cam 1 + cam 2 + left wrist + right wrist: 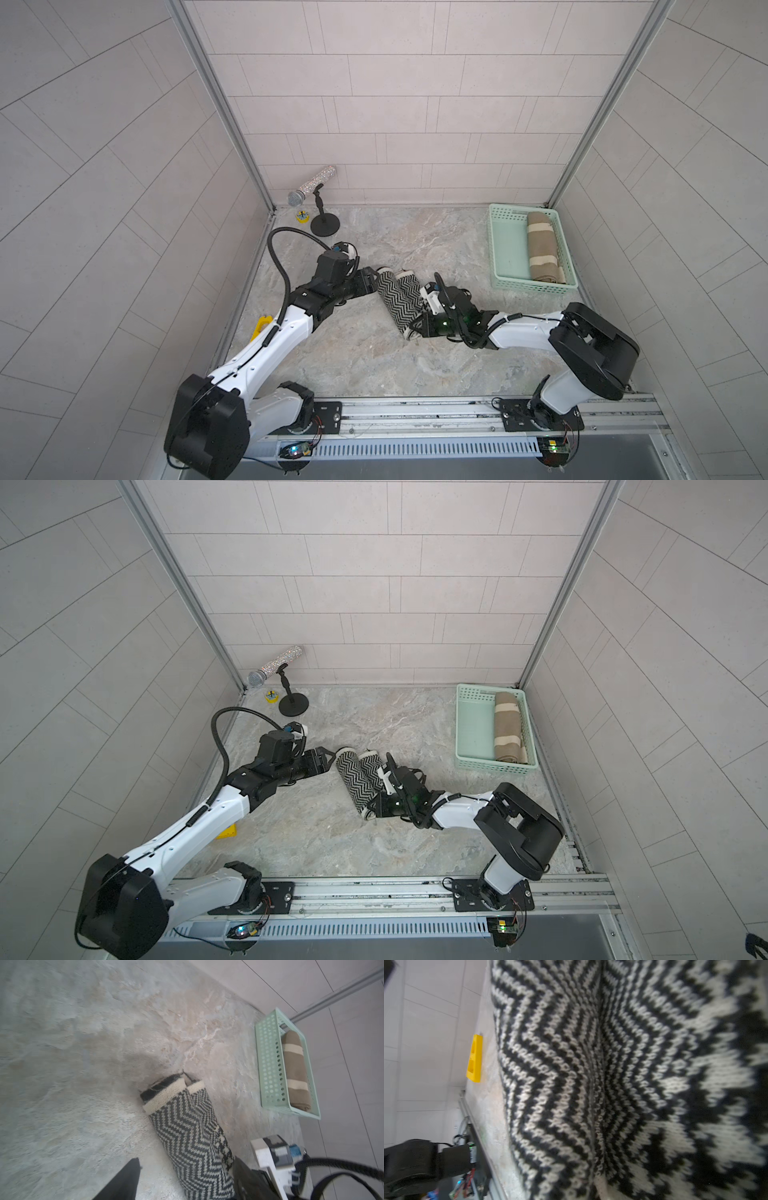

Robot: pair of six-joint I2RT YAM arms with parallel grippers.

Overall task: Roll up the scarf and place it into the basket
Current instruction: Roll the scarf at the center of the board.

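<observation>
in a top view the right gripper [415, 328] grips the scarf [397, 301], left gripper [371, 277] released; brown roll [544, 249] occupies the basket [494, 249].

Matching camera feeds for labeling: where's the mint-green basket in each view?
Top view: basket right of centre, at the back corner.
Top view: basket right of centre, same back corner.
Left wrist: basket by the wall, beyond the zigzag scarf.
Right wrist: not in it.
Shared landmark: zigzag scarf, in all four views.

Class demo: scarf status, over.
Left gripper open beside scarf. Right gripper shut on its near end. Scarf rolled, outside basket. Brown roll inside, room beside it.
</observation>
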